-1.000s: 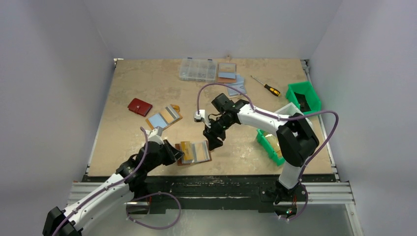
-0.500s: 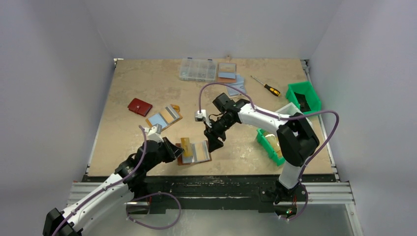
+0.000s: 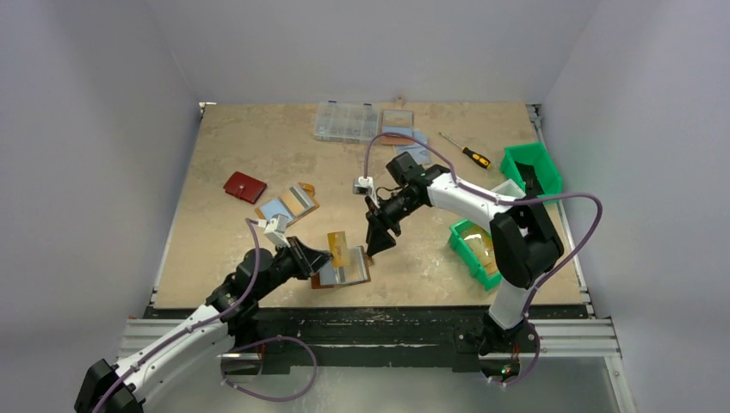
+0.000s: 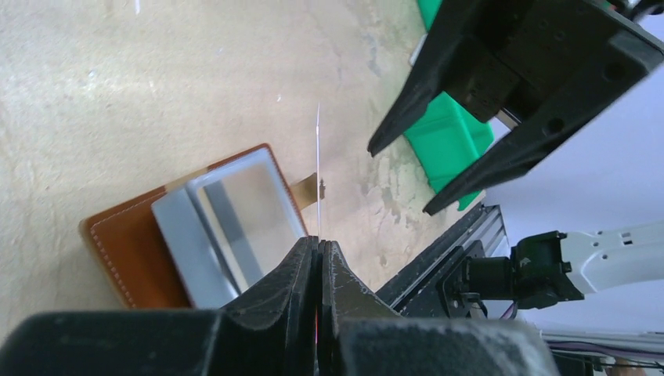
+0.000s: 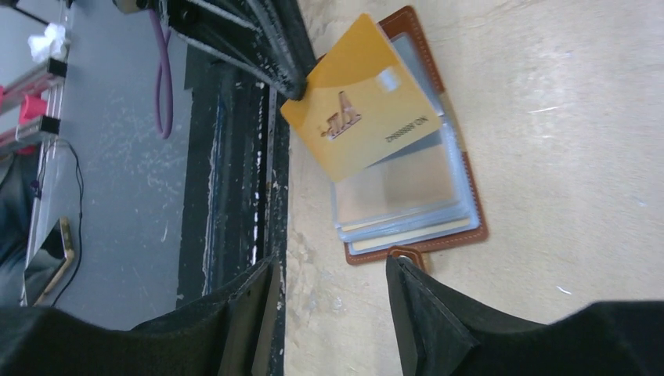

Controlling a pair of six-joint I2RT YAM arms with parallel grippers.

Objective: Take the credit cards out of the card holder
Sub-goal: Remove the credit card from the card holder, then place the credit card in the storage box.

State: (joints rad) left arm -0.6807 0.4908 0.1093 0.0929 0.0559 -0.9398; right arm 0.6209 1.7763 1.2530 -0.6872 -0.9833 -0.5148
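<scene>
Top view: my left gripper (image 3: 325,257) is pinching a thin gold-orange plastic credit card (image 3: 338,249) by one end, jaws together on it. The card is standing tilted, lifted over the left half of the brown leather book-style card holder (image 3: 355,274), which is lying open near the front edge of the beige speckled table (image 3: 241,146). My right gripper (image 3: 372,250) is hanging just right of the card, pointing down, jaws apart and holding nothing.

Left wrist view: I am seeing the card (image 4: 318,164) edge-on, a hairline running straight out from my closed left gripper (image 4: 319,244). Beneath it the holder (image 4: 117,243) is showing stitched leather, with pale clear plastic sleeves (image 4: 243,211) fanning up. The right gripper (image 4: 403,180) is spreading its black fingers beyond, in front of a green plastic bin (image 4: 450,141).

Right wrist view: the card (image 5: 368,98) is facing me flat, a glossy rectangle with rounded corners and embossed print, its long axis slanting from the pinched corner at the left gripper (image 5: 291,78) up to the right. The holder (image 5: 462,149) is lying below it, its small snap tab (image 5: 403,254) pointing toward my parted right gripper (image 5: 330,266).
</scene>
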